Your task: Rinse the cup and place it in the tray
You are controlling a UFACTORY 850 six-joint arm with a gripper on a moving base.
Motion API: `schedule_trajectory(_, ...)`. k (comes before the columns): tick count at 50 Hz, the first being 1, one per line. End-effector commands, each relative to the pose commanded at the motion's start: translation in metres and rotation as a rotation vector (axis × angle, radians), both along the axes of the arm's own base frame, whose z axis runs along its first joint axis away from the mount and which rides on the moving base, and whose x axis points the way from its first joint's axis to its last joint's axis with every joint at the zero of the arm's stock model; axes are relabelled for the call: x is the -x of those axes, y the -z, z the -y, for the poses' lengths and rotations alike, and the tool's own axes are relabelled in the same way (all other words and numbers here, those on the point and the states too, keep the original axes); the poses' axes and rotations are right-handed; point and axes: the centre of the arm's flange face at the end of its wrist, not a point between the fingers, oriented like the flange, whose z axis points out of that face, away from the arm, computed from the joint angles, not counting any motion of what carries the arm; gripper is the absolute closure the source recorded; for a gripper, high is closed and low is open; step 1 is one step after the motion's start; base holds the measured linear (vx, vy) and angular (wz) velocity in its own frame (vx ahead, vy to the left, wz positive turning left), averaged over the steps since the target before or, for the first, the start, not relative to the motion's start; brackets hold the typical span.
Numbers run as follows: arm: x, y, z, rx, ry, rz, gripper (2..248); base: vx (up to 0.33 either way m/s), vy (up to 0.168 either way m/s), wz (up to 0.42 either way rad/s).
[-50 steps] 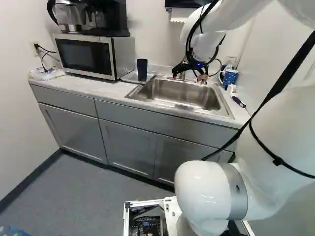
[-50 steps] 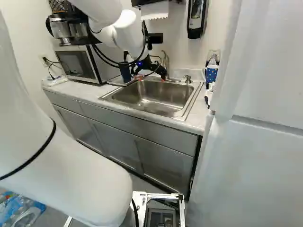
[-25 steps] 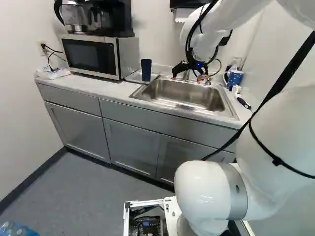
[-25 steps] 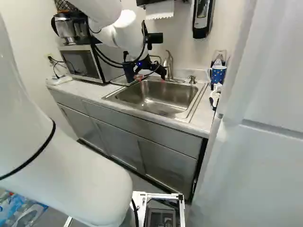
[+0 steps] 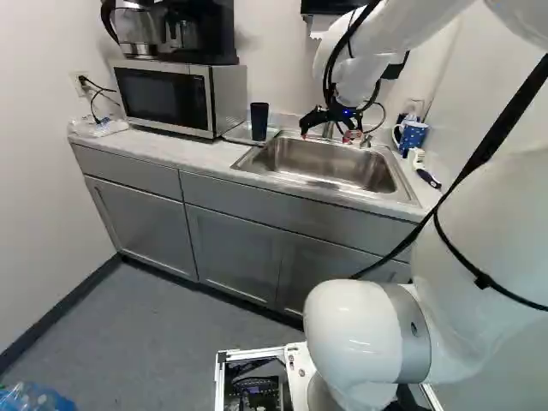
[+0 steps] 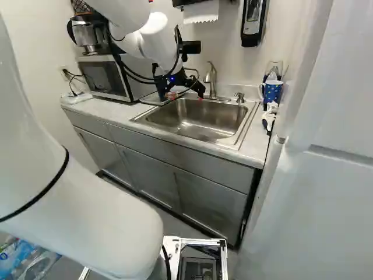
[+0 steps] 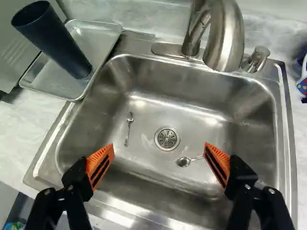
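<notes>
Placing looks done: the cup (image 7: 55, 43) stands in the tray (image 7: 50, 82), our tool (image 7: 159, 145) open over the sink (image 7: 168, 108); rinsing we can't confirm.

The rounded white arm (image 5: 351, 321) has a grey band (image 5: 411, 334), black cables (image 5: 492, 141), and black jaws with ribbed orange pads (image 7: 97, 159).

Both base views look from behind the arm (image 5: 505, 223), one on each side, ahead and a bit down at the bench (image 5: 193, 153) from farther back. They share the coffee pot (image 6: 86, 34). The wrist view looks down from close up. All three share the sink (image 7: 168, 108) and tray (image 7: 55, 82).
</notes>
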Motion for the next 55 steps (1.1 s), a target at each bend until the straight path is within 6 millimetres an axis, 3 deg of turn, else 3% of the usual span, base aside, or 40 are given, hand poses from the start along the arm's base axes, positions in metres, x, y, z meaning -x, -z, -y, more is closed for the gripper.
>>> schedule_trajectory(55,0.0000,0.0000,0.0000,0.000,0.000,0.000,3,-0.079,0.074,-0.024)
